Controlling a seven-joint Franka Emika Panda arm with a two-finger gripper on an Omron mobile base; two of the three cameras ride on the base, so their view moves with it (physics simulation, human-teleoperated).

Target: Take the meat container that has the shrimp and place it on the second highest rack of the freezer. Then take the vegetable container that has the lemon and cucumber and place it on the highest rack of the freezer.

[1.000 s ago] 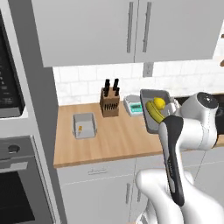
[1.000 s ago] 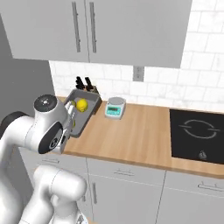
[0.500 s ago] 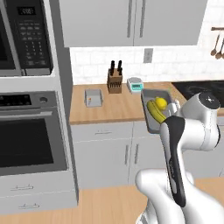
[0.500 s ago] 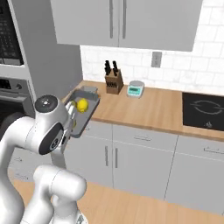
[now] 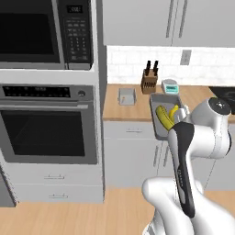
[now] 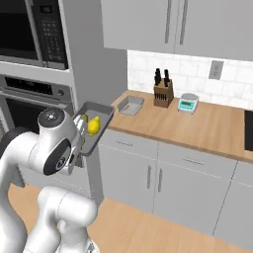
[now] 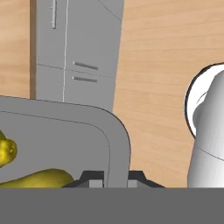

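Gripper (image 7: pixel 110 179) at bottom centre of hand view: the two dark tips are pinched tight on the rim wall of the vegetable container (image 7: pixel 65 131), one tip inside, one outside. So it's clamped shut on the tray edge, tray carried in the air.

In left base view the tray (image 5: pixel 160 120) sits right of centre, just beside the white arm, tilted a bit, w/ the cucumber (image 5: pixel 162 117) and lemon (image 5: pixel 173 111) inside. In right base view it's left of centre, the lemon (image 6: pixel 93 125) plain yellow against the dark floor of the tray.

Further out: the meat container (image 5: pixel 126 97) is on the wood counter (image 5: pixel 133 110), upper centre of left base view, near the knife block (image 5: pixel 149 80) and the small scale (image 5: pixel 170 86). Too small to make out the shrimp. In right base view the same light tray (image 6: pixel 130 105) is at the counter's left end.

Change vs. half a sec and a sec ago: whole picture has shifted, so the base has driven back and swung left, not the things. The counter filled the view then; now the oven (image 5: pixel 48 124) and microwave (image 5: pixel 43 32) take the left of the frame, and floor shows. Tray is carried along, grip same.

Meaning, as I judge it: robot is hauling the veg tray toward the freezer, which I can't spot yet. Meat tray not yet shelved, so that step looks pending.
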